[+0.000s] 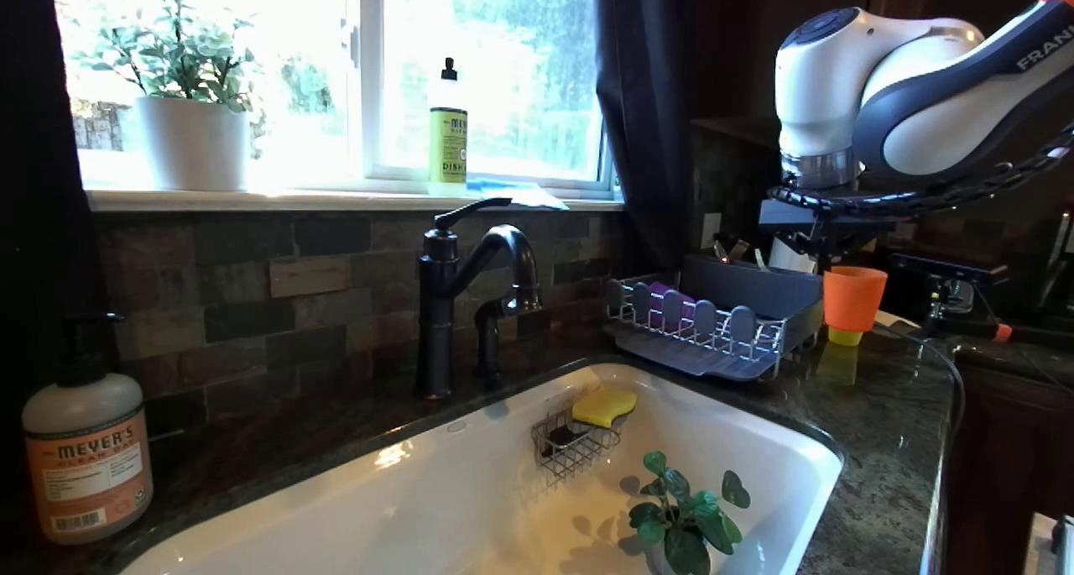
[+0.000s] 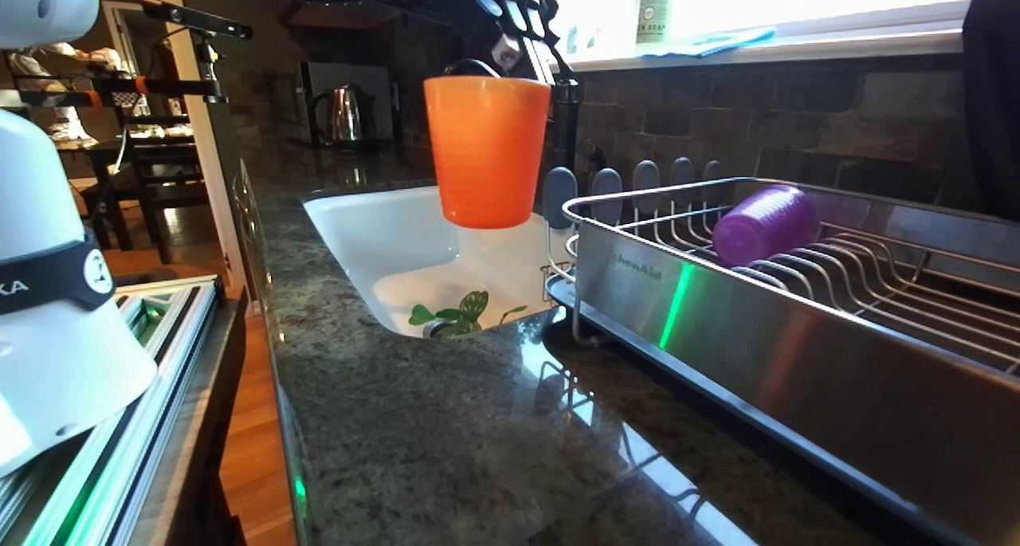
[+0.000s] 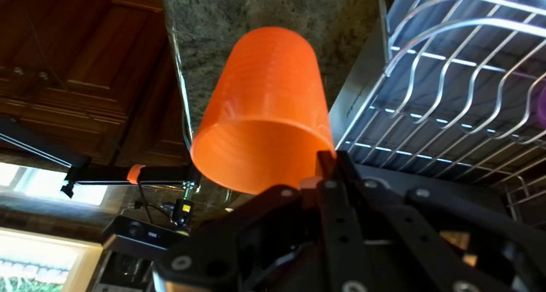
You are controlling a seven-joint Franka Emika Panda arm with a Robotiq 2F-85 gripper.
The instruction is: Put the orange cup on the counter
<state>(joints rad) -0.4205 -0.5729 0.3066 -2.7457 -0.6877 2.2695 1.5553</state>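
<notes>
Presently I hold the orange cup (image 2: pixel 488 154) upright above the counter (image 2: pixel 414 434), not touching it; the gripper (image 3: pixel 335 157) is clamped on the cup's rim, presumably leaving the base free to land first. The dish rack (image 2: pixel 797 339) stands just beside, likely limiting sideways travel; a yellow-green cup (image 1: pixel 844 337), mostly hidden, shows below the orange one in an exterior view, clearance undetermined.

The bright orange plastic tumbler (image 2: pixel 488 157), plain and tapering toward its base, is held at its rim, roughly upright with its mouth up, over the dark, speckled, glossy stone worktop (image 2: pixel 422 438). Its base seems clear of the stone, though the views leave the gap hard to judge. The surface catches bright reflections.
</notes>
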